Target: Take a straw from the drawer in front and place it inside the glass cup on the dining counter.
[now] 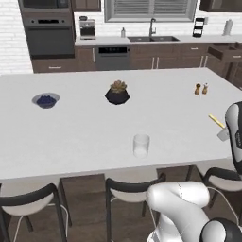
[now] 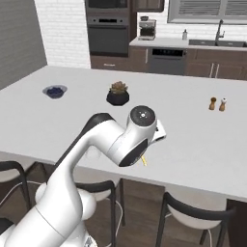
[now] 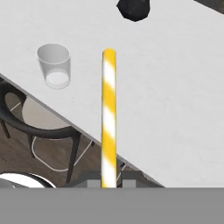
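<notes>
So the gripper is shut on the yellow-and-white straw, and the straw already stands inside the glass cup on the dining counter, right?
Not quite. The gripper is shut on the straw, but the straw is not yet in the glass cup. The hand view shows the cup empty on the dining counter, off to one side of the straw, which is held above the counter.

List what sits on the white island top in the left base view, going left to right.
blue bowl → black plant pot → glass cup → two small shakers → straw, held at the picture's right edge.
</notes>
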